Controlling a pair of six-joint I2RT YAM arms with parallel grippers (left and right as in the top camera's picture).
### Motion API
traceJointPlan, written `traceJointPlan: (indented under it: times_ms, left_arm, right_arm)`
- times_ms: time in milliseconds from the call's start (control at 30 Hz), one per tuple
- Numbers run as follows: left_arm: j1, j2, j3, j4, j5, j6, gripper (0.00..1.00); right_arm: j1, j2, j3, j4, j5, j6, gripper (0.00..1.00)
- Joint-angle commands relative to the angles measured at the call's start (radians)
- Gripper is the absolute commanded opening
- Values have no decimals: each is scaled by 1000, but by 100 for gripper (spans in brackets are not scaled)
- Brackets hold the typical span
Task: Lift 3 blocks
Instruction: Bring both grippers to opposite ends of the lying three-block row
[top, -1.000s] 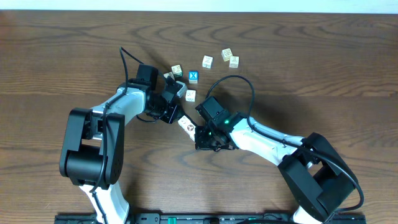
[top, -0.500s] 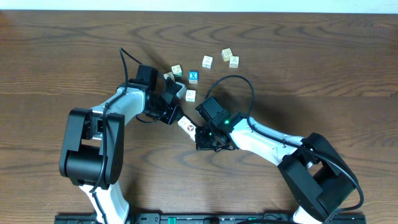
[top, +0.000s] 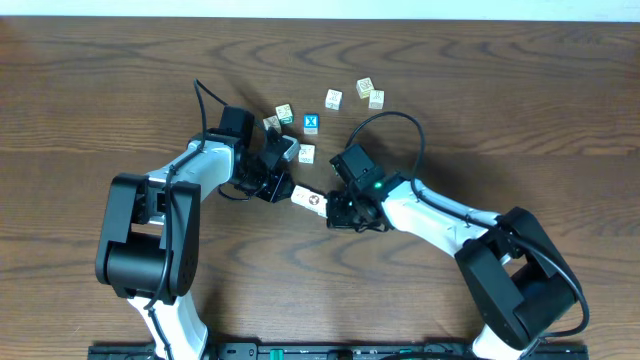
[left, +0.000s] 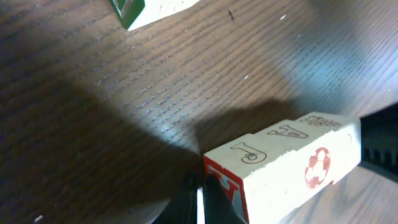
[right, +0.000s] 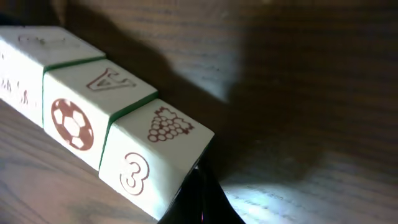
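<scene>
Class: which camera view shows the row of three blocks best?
Right wrist: the row of three blocks is close up, with seams and pictures clear. Left wrist shows it from one end, seams unclear. Overhead shows it as a tiny pale bar.

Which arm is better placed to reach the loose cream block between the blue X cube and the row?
Left, probably. The left gripper, shut against one end of the three-block row, lies closer to that loose block; the right gripper presses the far end.

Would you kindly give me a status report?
Left end effector and right end effector shut, pinching three-block row endwise. Row rests on the table. Loose cube nearby.
</scene>
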Motion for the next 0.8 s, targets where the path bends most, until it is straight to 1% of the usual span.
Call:
traceJointPlan:
  times_ms: [0, 400, 600, 767]
  left_arm:
    - [-24, 6, 0, -11, 44, 20, 7]
    - [-72, 6, 0, -11, 38, 19, 7]
    - [-72, 6, 0, -13, -84, 4, 7]
    - [-72, 6, 0, -11, -157, -22, 7]
  right_arm:
    - [-21, 14, 7, 10, 5, -34, 1]
    - [-27, 14, 7, 10, 6, -57, 1]
    - [-27, 14, 7, -27, 15, -80, 1]
    - [-27, 14, 7, -46, 24, -93, 1]
